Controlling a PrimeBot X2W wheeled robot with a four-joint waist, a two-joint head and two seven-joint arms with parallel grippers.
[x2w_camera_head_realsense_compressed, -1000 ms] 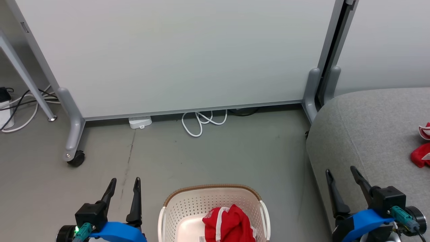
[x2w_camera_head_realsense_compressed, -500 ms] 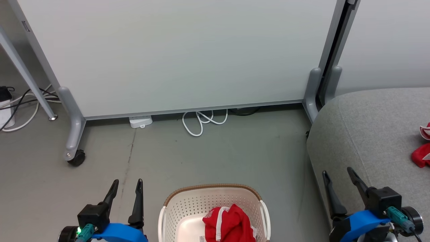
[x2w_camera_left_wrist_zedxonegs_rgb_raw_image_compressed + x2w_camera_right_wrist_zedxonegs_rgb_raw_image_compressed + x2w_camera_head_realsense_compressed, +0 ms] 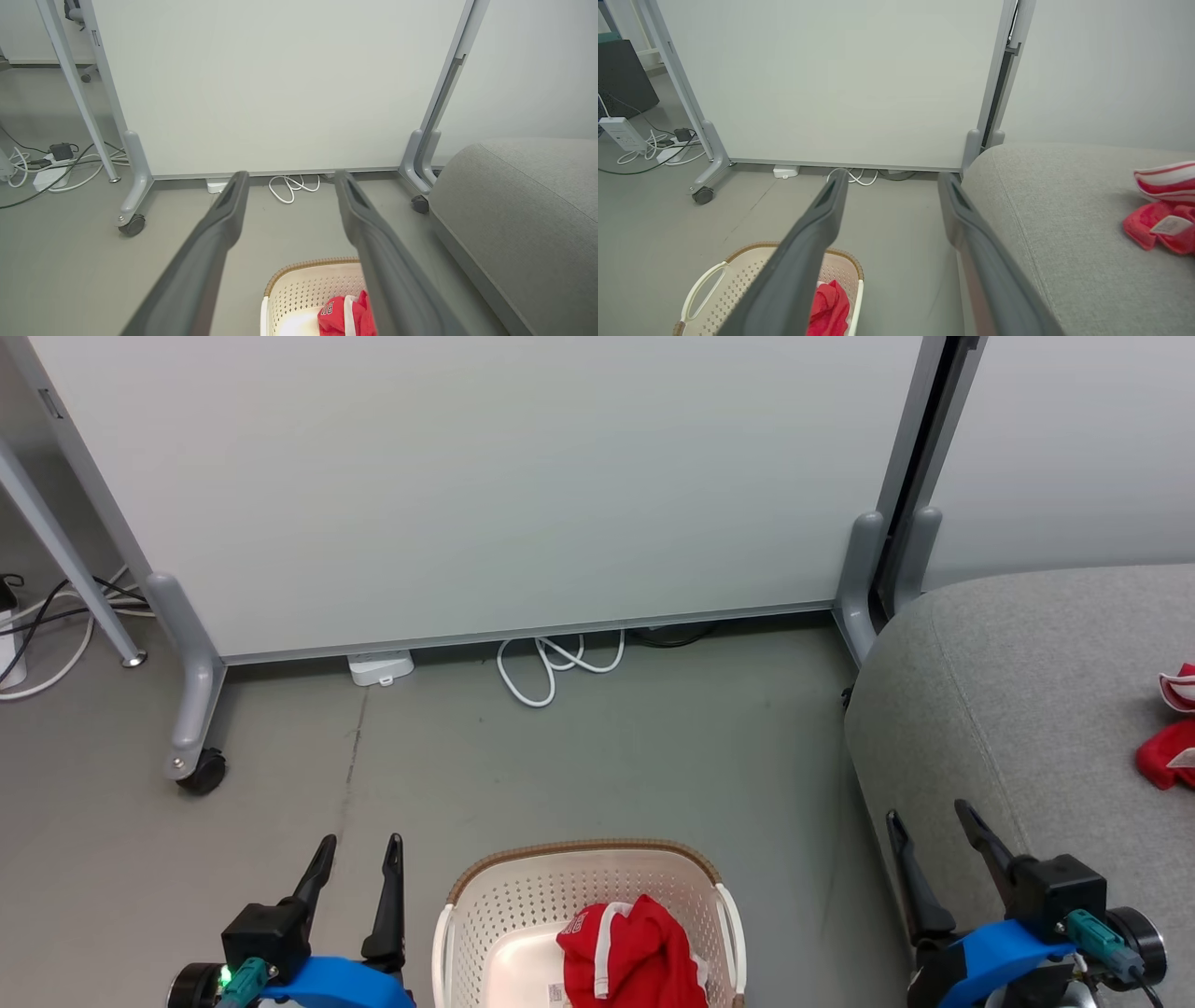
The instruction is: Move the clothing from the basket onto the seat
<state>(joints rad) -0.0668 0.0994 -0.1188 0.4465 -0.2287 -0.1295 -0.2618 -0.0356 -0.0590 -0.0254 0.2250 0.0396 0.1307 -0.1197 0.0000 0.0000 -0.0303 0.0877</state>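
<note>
One red garment (image 3: 635,957) with white trim lies bunched in the cream basket (image 3: 523,905), which stands on the floor (image 3: 653,765) between the two arms. Other red pieces (image 3: 1165,758) already rest on the grey seat (image 3: 1027,681) at the far right, so the job looks partly done and the step in hand is most likely fetching what is left in the basket. The left pincer (image 3: 362,842) hangs beside the basket's left wall, jaws spread with nothing between them. The right pincer (image 3: 928,812) hangs over the seat's front corner, likewise spread and empty. To do it well, bring one pincer over the heap from above and sink the fingers into the highest fold, not along the perforated wall. Close on a thick bunch of cloth, then lift straight up until the hem clears the brown rim before swinging right. The cloth is limp and may trail or snag on a handle, and the light basket could rise with it. The seat's rounded edge stands higher than the basket and near its right side, so carry high. The rolling partition (image 3: 485,485), its castor (image 3: 201,771) and the white cable (image 3: 551,670) lie well back, out of the way.
</note>
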